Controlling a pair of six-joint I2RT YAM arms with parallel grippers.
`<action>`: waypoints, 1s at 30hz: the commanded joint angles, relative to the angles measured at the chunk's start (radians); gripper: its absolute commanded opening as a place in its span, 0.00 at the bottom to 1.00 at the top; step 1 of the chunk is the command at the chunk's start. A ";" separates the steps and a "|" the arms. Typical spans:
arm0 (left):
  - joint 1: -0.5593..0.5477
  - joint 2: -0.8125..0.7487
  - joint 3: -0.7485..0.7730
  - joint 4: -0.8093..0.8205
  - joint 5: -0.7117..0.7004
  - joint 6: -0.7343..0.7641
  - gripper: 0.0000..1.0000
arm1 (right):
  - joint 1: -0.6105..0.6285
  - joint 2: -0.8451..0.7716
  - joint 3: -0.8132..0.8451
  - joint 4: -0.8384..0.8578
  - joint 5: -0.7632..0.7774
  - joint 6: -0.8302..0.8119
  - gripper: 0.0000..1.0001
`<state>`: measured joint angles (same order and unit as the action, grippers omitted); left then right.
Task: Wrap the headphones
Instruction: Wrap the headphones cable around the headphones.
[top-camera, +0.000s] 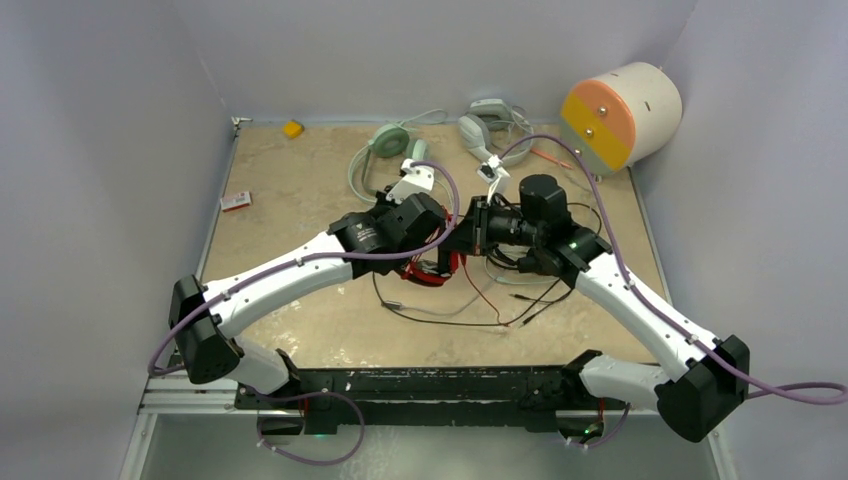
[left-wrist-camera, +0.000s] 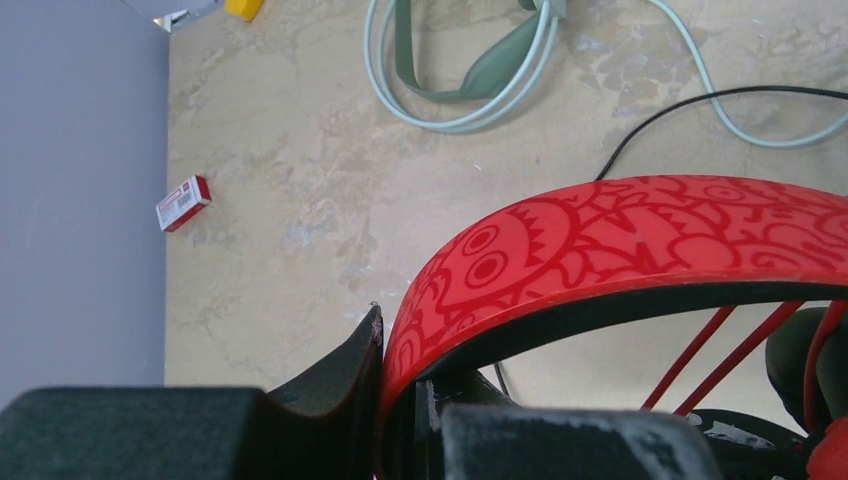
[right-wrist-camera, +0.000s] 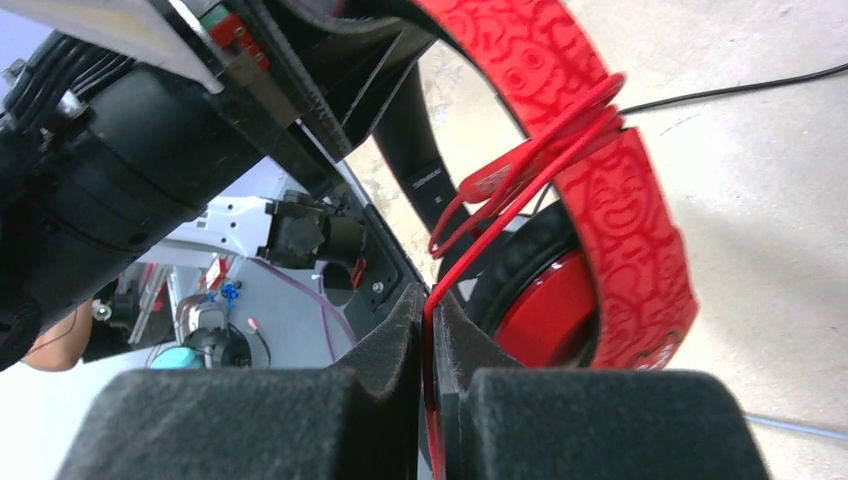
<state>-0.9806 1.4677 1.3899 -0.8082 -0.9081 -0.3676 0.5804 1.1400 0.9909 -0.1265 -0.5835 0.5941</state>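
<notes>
Winding in hand: right gripper (right-wrist-camera: 430, 350) pinched the red cable (right-wrist-camera: 530, 170), looped over the band (left-wrist-camera: 620, 240) of the red-and-black headset (right-wrist-camera: 550, 310) that left gripper (left-wrist-camera: 400, 400) clamped at mid-table; next likely needed another taut turn; mint-green headset (top-camera: 385, 138) lay beyond, cable loose.

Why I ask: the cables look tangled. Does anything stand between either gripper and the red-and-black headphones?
Nothing visible does. The left gripper is shut on the band of the red-and-black headphones, and the right gripper is shut on their red cable, which is looped over the band.
</notes>
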 joint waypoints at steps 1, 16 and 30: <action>0.048 -0.023 -0.010 0.164 -0.173 0.037 0.00 | 0.036 -0.015 0.041 -0.007 -0.186 0.024 0.06; 0.050 0.017 0.045 0.141 -0.182 -0.009 0.00 | 0.036 -0.022 -0.014 0.030 -0.192 0.052 0.09; 0.129 0.006 0.115 0.013 0.084 -0.402 0.00 | 0.071 -0.012 -0.116 0.158 -0.110 0.103 0.07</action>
<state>-0.8745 1.5089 1.4696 -0.8257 -0.8795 -0.6018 0.6254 1.1374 0.8955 -0.0296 -0.7208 0.6781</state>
